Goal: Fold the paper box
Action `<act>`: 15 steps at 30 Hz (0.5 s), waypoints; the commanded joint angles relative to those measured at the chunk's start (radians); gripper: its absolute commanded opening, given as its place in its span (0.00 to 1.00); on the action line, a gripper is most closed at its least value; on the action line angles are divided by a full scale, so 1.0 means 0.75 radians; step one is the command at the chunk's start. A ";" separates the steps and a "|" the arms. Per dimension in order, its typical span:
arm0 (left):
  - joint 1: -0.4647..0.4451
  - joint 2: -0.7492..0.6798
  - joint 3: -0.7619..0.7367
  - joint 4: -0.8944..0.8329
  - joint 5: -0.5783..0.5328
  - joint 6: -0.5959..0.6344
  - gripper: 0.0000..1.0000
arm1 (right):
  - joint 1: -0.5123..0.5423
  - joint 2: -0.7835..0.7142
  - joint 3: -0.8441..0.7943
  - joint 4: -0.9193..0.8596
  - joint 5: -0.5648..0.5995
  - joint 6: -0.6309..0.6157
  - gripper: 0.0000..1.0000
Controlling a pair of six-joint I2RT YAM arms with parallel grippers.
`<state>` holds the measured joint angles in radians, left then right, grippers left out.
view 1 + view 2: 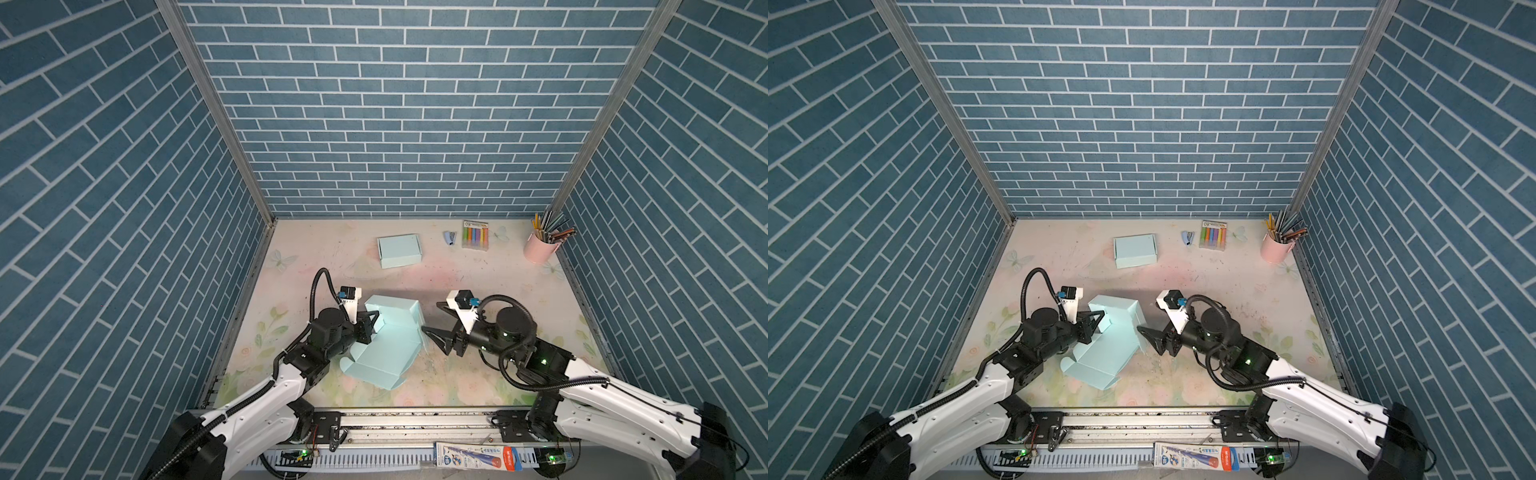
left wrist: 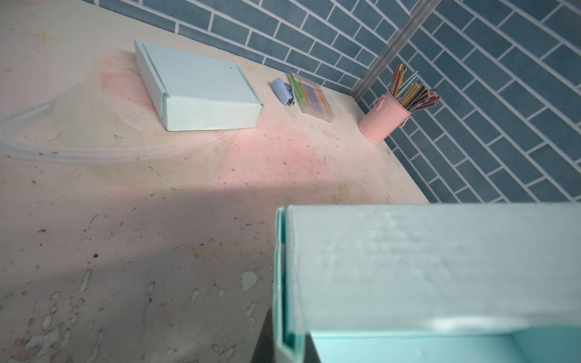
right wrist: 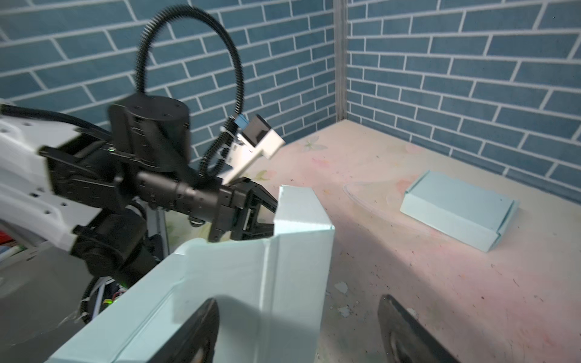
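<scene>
While the left tool [image 1: 371, 321] clamps the paper box [image 1: 386, 353], the right tool [image 1: 429, 316] gapes.

Left gripper [image 1: 373, 321] pinched closed, right gripper [image 1: 430, 316] spread wide

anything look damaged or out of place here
Yes: the tabletop coating is chipped and flaking in pale patches near the half-folded paper box, with dark scuffs and specks across it. Nothing looks spilled.
</scene>
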<state>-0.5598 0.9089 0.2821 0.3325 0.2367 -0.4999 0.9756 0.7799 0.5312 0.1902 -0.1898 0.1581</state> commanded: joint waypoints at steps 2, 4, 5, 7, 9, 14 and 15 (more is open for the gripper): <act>0.012 -0.001 0.047 0.018 0.113 0.040 0.00 | -0.036 -0.023 -0.007 -0.055 -0.104 0.024 0.82; 0.011 -0.004 0.049 0.018 0.125 0.042 0.00 | -0.043 -0.008 0.007 -0.093 -0.034 0.022 0.81; 0.011 -0.008 0.045 0.024 0.131 0.041 0.00 | -0.048 -0.011 0.005 -0.096 -0.010 0.024 0.81; 0.011 -0.015 0.043 0.031 0.141 0.041 0.00 | -0.064 -0.027 -0.008 -0.064 -0.046 0.037 0.80; 0.012 -0.016 0.041 0.033 0.139 0.041 0.00 | -0.066 -0.022 -0.015 -0.031 -0.112 0.047 0.80; 0.012 0.010 0.040 0.024 0.123 0.050 0.00 | -0.067 0.024 0.014 -0.044 -0.287 0.027 0.84; 0.012 0.016 0.039 0.025 0.121 0.053 0.00 | -0.067 0.017 0.010 -0.033 -0.306 0.029 0.84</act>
<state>-0.5560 0.9127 0.2913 0.3344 0.3195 -0.4744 0.9264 0.7979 0.5243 0.1452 -0.3248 0.1787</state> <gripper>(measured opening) 0.083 0.838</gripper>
